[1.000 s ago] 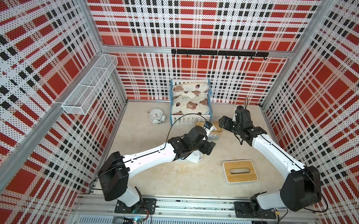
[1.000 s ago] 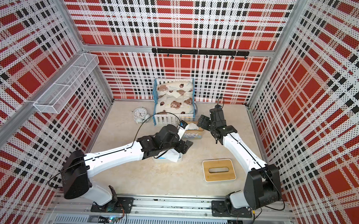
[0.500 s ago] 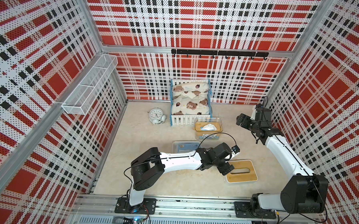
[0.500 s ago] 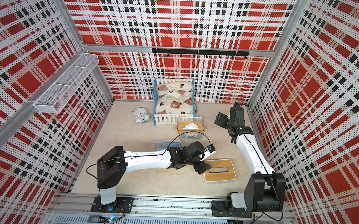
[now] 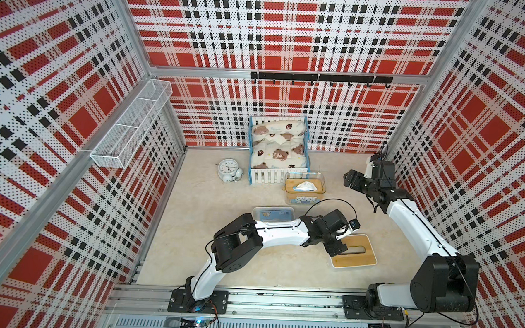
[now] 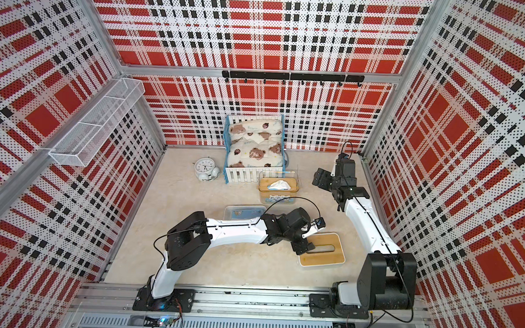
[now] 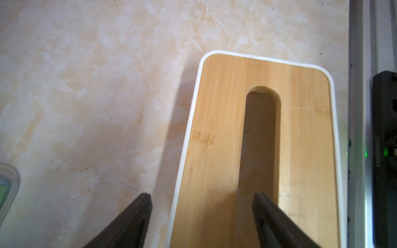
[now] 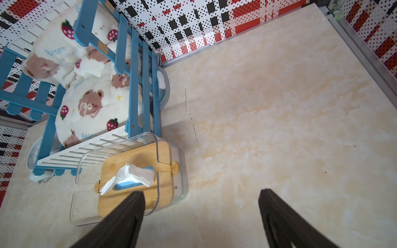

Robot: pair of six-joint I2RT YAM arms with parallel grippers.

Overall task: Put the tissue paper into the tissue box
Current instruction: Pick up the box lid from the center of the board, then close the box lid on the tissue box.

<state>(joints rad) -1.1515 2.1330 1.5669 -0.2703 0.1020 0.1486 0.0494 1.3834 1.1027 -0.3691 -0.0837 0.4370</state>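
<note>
Tissue paper (image 8: 129,174) pokes up as a crumpled white sheet through the slot of the tissue box (image 8: 169,189), a clear case with a wooden top and a strip of the blue wrap showing beneath the sheet. In both top views this box stands at the back of the table (image 5: 205,259), just beside the white slatted end of the blue doll bed (image 5: 278,147), with a white alarm clock (image 5: 229,169) on the far side of that bed. A second pack (image 5: 272,214), blue and white, lies in a shallow clear tub (image 5: 291,209) nearer the middle of the table, and my left forearm crosses in front of its near edge. My left gripper (image 7: 202,194) is low over a bamboo lid (image 7: 217,128) with a white rim and a long rounded slot, which lies flat on the table by itself toward the front right, well apart from the box at the back. Its jaws stand wide apart and hold nothing: one fingertip is over the bare marble-patterned surface, the other over the end of the slot, and the lid's long white edge runs between them. I cannot tell whether either tip touches the lid. My right gripper (image 8: 200,191) hangs above the table's back right corner, its jaws likewise spread wide and empty, with only bare table between the tips. From its wrist view the tissue box sits just past one finger, near but not touching.
</note>
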